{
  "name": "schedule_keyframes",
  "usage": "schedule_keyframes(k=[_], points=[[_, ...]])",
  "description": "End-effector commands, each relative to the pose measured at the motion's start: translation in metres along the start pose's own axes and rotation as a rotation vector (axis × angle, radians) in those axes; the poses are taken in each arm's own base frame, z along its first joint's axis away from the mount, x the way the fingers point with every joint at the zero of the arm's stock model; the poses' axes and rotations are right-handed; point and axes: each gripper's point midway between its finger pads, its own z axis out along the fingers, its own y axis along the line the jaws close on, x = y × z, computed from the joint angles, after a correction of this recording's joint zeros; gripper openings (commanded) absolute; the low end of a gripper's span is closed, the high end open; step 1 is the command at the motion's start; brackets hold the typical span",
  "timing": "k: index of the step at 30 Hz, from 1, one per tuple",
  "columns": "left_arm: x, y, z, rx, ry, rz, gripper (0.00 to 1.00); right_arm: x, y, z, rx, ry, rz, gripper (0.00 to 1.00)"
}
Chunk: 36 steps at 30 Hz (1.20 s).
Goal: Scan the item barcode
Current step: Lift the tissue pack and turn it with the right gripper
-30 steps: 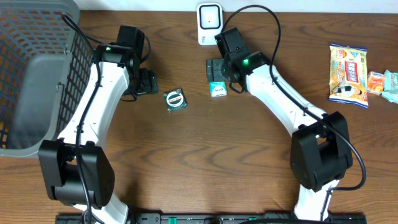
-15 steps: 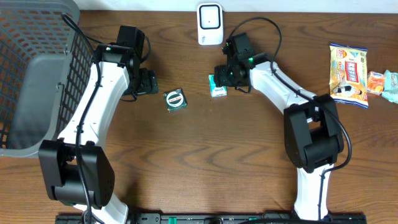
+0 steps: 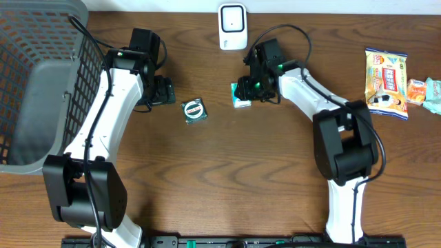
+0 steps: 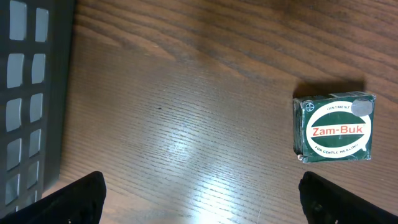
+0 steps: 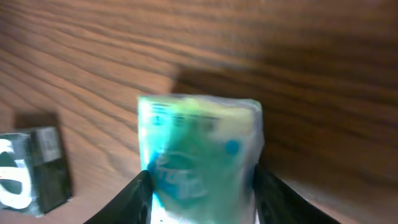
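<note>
Nearest you on the wooden table (image 3: pixel 227 179) sits the green Zam-Buk box (image 4: pixel 334 128), label up and untouched, just to the right of the left gripper (image 4: pixel 202 202). That claw stands spread wide with nothing in it, hovering near the box but apart from it.

A little farther out, and to the right, your right gripper (image 5: pixel 199 186) is on the teal packet (image 5: pixel 199 140). The jaws have narrowed around it and the fingers (image 5: pixel 142 193) are still closing on either side of the soft pouch. The wrist view is blurred, so you cannot read the print or find a barcode on it. From overhead the packet looks to lie at table level, though whether it rests on the wood is not clear.

Beyond it, at the far edge, the white scanner unit (image 3: pixel 233 26) stands near the packet but clear of it, with bare wood between them.

Off to the left is the grey mesh basket (image 3: pixel 41 76); off to the right, a snack bag (image 3: pixel 386 81) and some smaller packs wait well away from both grippers.

By this reading the job is in its opening stage — the item is being gripped, nothing more. What is left after that is the lift, the carry to the scanner, and turning the barcode face toward it. The soft pouch may fold or slip in a light pinch — watch that.
</note>
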Motion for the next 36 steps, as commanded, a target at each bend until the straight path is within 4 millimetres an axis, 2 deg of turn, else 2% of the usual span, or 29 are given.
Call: schedule_keyframes(k=[1,2,4,6,12,17,20,22,29,32,36], points=[[0.001,0.003,0.000,-0.014,0.001,0.009,0.98,0.008,-0.010,0.009,-0.022,0.038,0.023,0.41],[0.001,0.003,0.000,-0.014,0.001,0.009,0.98,0.008,-0.012,0.008,-0.025,0.040,0.029,0.39],[0.001,0.003,0.000,-0.014,0.001,0.009,0.98,0.009,-0.016,0.007,-0.020,0.046,0.038,0.27],[0.001,0.003,0.000,-0.014,0.001,0.009,0.98,0.010,-0.018,0.006,-0.019,0.053,0.047,0.20],[0.001,0.003,0.000,-0.014,0.001,0.009,0.98,0.010,-0.012,0.002,-0.103,0.064,0.067,0.18],[0.001,0.003,0.000,-0.014,0.001,0.009,0.98,0.008,-0.004,-0.007,-0.223,0.075,0.096,0.11],[0.001,0.003,0.000,-0.014,0.001,0.009,0.98,0.005,0.005,-0.022,-0.376,0.082,0.123,0.08],[0.001,0.003,0.000,-0.014,0.001,0.009,0.98,0.003,0.011,-0.032,-0.470,0.078,0.109,0.01],[0.001,0.003,0.000,-0.014,0.001,0.009,0.98,0.000,0.042,-0.082,-0.857,0.021,-0.039,0.01],[0.001,0.003,0.000,-0.014,0.001,0.009,0.98,-0.003,0.058,-0.111,-1.055,-0.024,-0.101,0.01],[0.001,0.003,0.000,-0.014,0.001,0.009,0.98,-0.006,0.064,-0.123,-1.129,-0.043,-0.128,0.01]])
